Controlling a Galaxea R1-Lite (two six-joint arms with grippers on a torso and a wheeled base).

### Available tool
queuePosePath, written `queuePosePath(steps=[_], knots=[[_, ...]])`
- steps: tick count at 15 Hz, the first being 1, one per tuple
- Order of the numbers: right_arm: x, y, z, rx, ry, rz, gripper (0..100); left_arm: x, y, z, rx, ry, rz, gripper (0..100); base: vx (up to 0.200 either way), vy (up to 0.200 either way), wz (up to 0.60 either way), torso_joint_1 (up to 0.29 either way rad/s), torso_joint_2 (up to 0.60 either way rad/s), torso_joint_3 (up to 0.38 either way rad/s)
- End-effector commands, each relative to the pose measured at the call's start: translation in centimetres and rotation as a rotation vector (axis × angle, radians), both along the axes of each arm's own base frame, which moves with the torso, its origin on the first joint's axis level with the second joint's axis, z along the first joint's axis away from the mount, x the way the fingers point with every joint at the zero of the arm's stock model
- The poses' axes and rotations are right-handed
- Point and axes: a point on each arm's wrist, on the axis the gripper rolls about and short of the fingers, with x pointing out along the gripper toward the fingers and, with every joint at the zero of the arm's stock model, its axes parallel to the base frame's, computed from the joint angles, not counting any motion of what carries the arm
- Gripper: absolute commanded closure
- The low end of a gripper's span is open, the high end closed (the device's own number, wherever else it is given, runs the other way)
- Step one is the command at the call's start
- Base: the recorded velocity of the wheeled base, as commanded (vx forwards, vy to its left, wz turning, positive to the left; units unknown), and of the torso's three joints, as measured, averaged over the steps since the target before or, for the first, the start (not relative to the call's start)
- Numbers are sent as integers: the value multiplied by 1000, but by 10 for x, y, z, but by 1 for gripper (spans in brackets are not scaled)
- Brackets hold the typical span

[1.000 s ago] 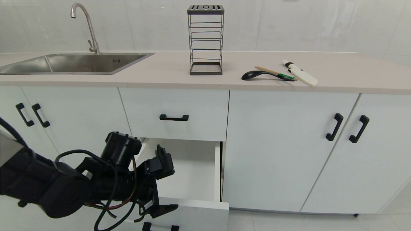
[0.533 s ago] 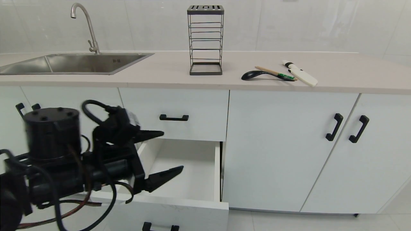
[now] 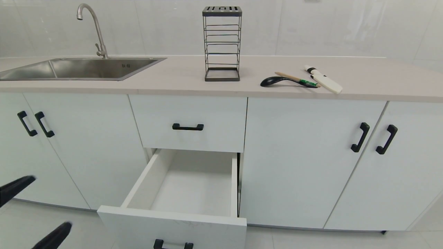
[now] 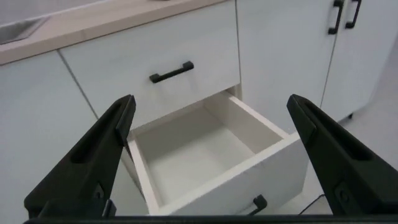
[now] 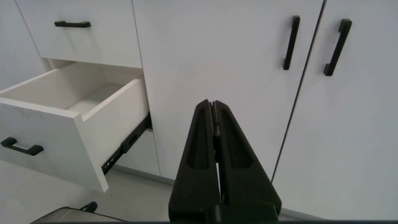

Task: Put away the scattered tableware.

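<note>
Head view: the left claw point(image 3: 52, 200) is sitting low at the left edge. Its two black fingers are spread wide and are holding nothing. A moment ago it was hanging right over the drawer point(image 3: 173, 216), so the arm has been pulling back and away. The drawer is standing pulled out, and what I can see inside it is bare. I think the opening step is done and the picking up is coming next.

The tableware is lying up on the counter point(image 3: 155, 81), well apart from the drawer. A black spoon point(image 3: 277, 81) is there, with a wooden stick point(image 3: 288, 75) just behind it and a white tool point(image 3: 327, 83) by the spoon's handle end. None of them has moved, so nothing is put away yet.

A wire rack point(image 3: 222, 43) is standing in the middle of the counter. A sink point(image 3: 86, 67) with a tap point(image 3: 90, 27) is sitting to the left. White wall tiles point(image 3: 346, 27) are shining behind.

Left wrist view: the left claw's fingers point(image 4: 93, 162) are gaping wide, and the open drawer is showing between them. A shut drawer with a black handle point(image 4: 171, 71) is sitting above it.

Right wrist view: the right claw point(image 5: 214, 112) is pressed tight shut with nothing in it. It is pointing at white cupboard doors point(image 5: 224, 62), with the open drawer sticking out beside them.
</note>
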Motion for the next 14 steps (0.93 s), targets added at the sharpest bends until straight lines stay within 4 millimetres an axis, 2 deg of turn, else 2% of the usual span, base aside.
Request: queuePosePath(steps=[1, 2, 4, 5, 7, 10, 14], knots=[[0, 0, 0, 1, 0, 0, 100, -60, 3, -59, -102, -98, 77, 0, 0, 0, 0, 0, 0, 0], [0, 0, 0, 6, 1, -3, 100, -59, 4, -64, -98, -53, 112, 0, 0, 0, 0, 0, 0, 0], [0, 0, 0, 9, 2, -9, 100, -54, 11, -83, -71, 105, 455, 0, 0, 0, 0, 0, 0, 0], [0, 0, 0, 7, 1, -9, 100, -55, 14, -89, -81, 163, 570, 0, 0, 0, 0, 0, 0, 0], [0, 0, 0, 7, 1, -9, 100, -54, 12, -87, -65, 144, 509, 0, 0, 0, 0, 0, 0, 0], [0, 0, 0, 9, 2, -8, 100, -54, 12, -87, -69, 144, 508, 0, 0, 0, -600, 2, 4, 7], [0, 0, 0, 6, 1, -6, 100, -54, 12, -87, -67, 143, 507, 0, 0, 0, 0, 0, 0, 0]])
